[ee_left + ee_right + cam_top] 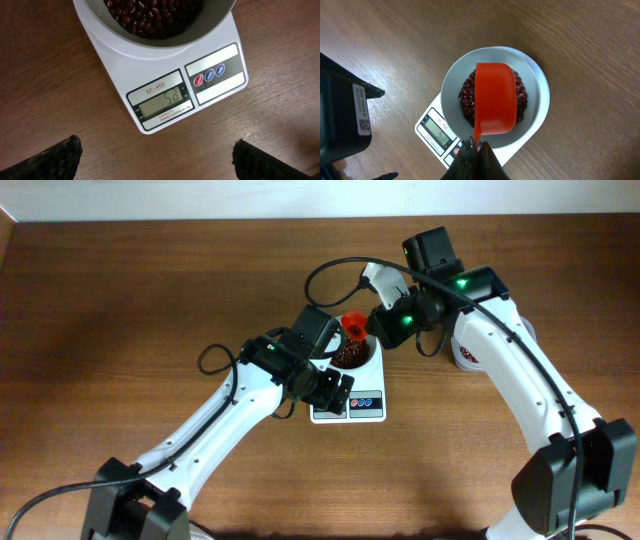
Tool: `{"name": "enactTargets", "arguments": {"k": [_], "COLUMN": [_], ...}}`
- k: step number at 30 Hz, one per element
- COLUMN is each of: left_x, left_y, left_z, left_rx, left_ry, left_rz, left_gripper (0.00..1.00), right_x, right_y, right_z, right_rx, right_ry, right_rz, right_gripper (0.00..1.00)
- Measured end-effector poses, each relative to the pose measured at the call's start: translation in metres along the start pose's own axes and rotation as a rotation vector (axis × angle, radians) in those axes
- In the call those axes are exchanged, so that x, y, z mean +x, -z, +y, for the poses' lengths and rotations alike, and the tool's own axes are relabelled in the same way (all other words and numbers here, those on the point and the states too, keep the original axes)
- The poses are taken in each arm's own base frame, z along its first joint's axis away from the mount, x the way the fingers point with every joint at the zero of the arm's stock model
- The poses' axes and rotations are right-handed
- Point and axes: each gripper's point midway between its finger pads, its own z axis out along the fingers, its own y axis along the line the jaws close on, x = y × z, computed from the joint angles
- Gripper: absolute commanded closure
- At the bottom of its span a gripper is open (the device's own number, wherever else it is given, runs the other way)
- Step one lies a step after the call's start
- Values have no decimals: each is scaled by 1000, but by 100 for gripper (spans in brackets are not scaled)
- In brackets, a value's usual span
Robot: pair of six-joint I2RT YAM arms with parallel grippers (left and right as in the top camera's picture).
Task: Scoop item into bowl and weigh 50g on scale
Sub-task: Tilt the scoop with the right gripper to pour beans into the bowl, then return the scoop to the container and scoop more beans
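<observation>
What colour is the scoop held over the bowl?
The scoop is bright orange-red, clearest in the right wrist view.

The red scoop [495,100] is held over the bowl [451,85]. The left gripper [333,390] crowds the scale [365,405] at 9 o'clock; 6 o'clock lies open.

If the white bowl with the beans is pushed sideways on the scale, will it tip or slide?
Probably slide, not tip: the bowl looks wide, and the beans sit in its bottom, keeping weight low. The scale looks like smooth plastic, so the bowl may slip easily. The loose beans would likely shift inside on a quick push.
</observation>
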Motion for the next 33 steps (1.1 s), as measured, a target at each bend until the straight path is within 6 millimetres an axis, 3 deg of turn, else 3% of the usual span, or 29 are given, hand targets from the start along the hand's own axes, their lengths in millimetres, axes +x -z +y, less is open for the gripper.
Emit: {"name": "enactTargets", "arguments": {"k": [17, 23, 27, 30, 33], "left_x": [0, 0, 0, 0, 0], "left_y": [0, 0, 0, 0, 0], "left_z": [0, 0, 0, 0, 0], "left_rx": [0, 0, 0, 0, 0], "left_ry": [0, 0, 0, 0, 0], "left_rz": [0, 0, 0, 0, 0], "left_gripper": [1, 1, 1, 1, 1], "right_x": [0, -2, 16, 36, 69], "right_y": [1, 28, 57, 83, 112], "right_z": [-2, -17, -51, -95, -143], "right_rx": [-1, -192, -249, -205, -124], "right_ry": [-66, -286, -475, -603, -748], "right_rz": [-3, -93, -127, -178, -223], "right_gripper": [96, 96, 96, 96, 96]}}
